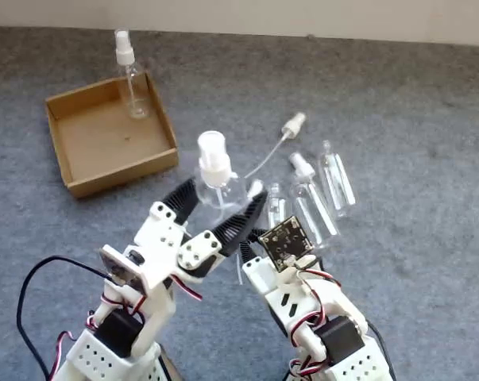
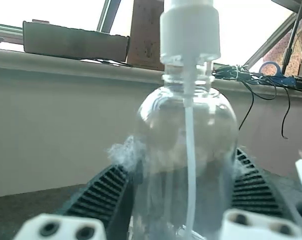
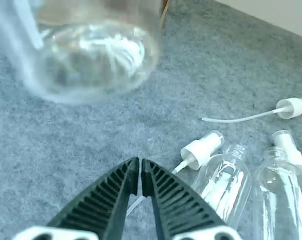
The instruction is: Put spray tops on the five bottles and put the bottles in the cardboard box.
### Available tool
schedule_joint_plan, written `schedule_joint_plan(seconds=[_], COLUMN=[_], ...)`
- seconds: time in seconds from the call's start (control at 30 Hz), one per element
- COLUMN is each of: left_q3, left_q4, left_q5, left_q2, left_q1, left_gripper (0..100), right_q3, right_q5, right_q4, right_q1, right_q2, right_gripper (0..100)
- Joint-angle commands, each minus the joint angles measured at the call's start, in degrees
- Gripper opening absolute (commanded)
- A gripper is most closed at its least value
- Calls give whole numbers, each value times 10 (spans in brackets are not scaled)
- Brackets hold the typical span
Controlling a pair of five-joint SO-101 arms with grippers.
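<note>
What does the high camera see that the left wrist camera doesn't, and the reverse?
High view adds: the cardboard box with a slim capped bottle standing in it, bottles lying on the carpet, and a loose spray top. Left wrist view adds: a window ledge and dangling cables. Both share: the round capped bottle gripped in the left tool.

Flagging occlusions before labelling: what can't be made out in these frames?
Left wrist view: base of the held bottle, cut off by the frame edge.
Right wrist view: held bottle blurred, cropped; two uncapped bottles run off the edge.
High view: lower end of one uncapped bottle, hidden behind the right arm's wrist camera.
</note>
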Motion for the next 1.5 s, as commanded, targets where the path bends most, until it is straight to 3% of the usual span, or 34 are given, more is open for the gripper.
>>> schedule_joint_plan(seconds=[0.0,0.23,0.5,1.33,1.47], left_q3=[13,13,13,13,13], left_q4=[7,4,4,9,42], left_q5=[4,4,4,4,4], left_q2=[-4,-5,-5,-3,-4], left_q1=[21,20,16,21,22], left_gripper=[181,181,181,181,181], right_q3=[-7,-23,-38,-101,-98], right_q5=[-61,-69,-69,-68,-65], right_q4=[-18,-17,-18,-72,-96], right_q1=[-7,-11,-85,-86,-78], right_q2=[-4,-4,-4,-4,-4], right_gripper=[4,4,4,4,4])
